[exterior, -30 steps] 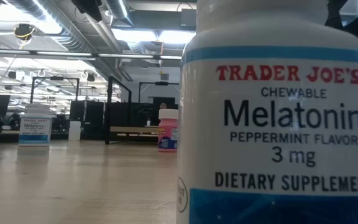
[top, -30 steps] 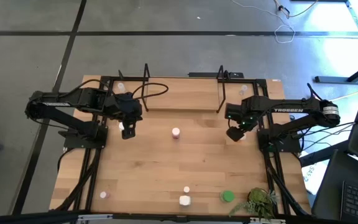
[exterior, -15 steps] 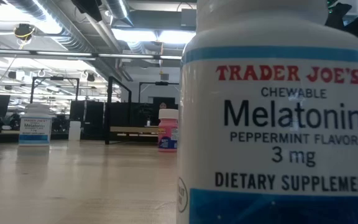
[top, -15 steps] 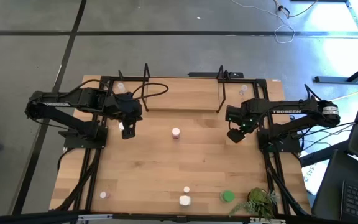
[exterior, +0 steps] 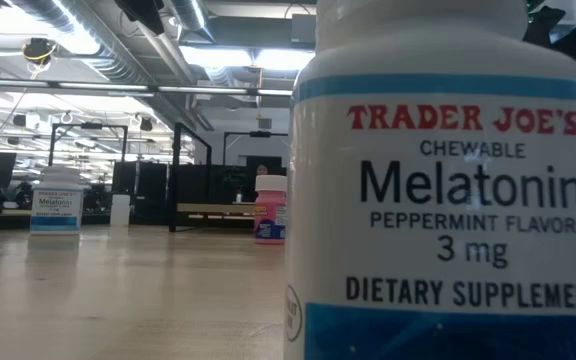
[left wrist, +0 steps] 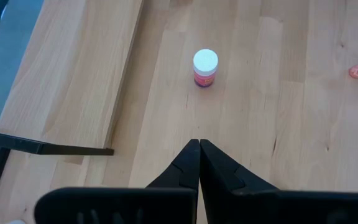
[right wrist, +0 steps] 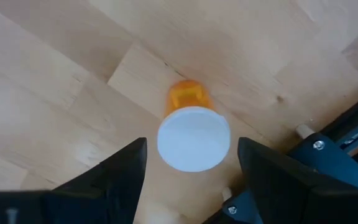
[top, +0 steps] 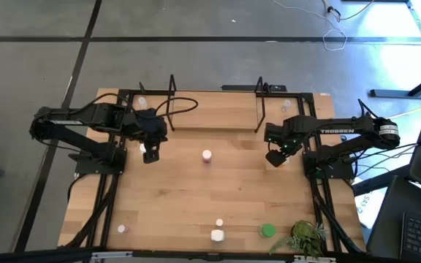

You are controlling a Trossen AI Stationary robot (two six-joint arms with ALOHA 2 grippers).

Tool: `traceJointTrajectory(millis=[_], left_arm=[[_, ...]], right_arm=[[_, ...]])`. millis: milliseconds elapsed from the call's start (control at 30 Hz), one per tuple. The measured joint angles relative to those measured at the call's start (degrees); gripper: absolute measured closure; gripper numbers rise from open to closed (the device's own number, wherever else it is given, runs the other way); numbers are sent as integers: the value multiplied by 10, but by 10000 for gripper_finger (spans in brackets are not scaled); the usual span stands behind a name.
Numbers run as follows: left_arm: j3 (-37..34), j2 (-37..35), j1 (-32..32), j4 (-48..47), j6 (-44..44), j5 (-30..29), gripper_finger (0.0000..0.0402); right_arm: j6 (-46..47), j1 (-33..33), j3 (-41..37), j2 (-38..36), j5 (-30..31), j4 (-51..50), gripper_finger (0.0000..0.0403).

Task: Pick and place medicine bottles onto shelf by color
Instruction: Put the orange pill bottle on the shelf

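My right gripper (right wrist: 191,148) is open and points down over an orange bottle with a white cap (right wrist: 193,137), which stands on the table near the right edge. One finger is on each side of the cap with a gap, touching nothing. In the high view the gripper (top: 275,156) mostly hides this bottle. My left gripper (left wrist: 199,148) is shut and hovers over the table's left part (top: 150,152). Ahead of it stands a pink bottle with a white cap (left wrist: 205,67), also the pink bottle (top: 207,155) at mid-table. The shelf (top: 214,117) stands at the far edge.
Near the table's near edge stand a white bottle (top: 217,235), a smaller one (top: 219,222), a green one (top: 268,231) and one at the left (top: 121,229), beside a leafy plant (top: 305,235). A large Melatonin bottle (exterior: 448,200) fills the low view.
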Motion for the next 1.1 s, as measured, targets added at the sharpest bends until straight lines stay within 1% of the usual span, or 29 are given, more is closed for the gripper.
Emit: traceJointTrajectory(millis=[867,1100], left_arm=[[0,0,0,0,5,0,401],[0,0,0,0,5,0,401]], right_arm=[[-1,0,0,1,13,6,149],[-13,0,0,25,15,7,149]])
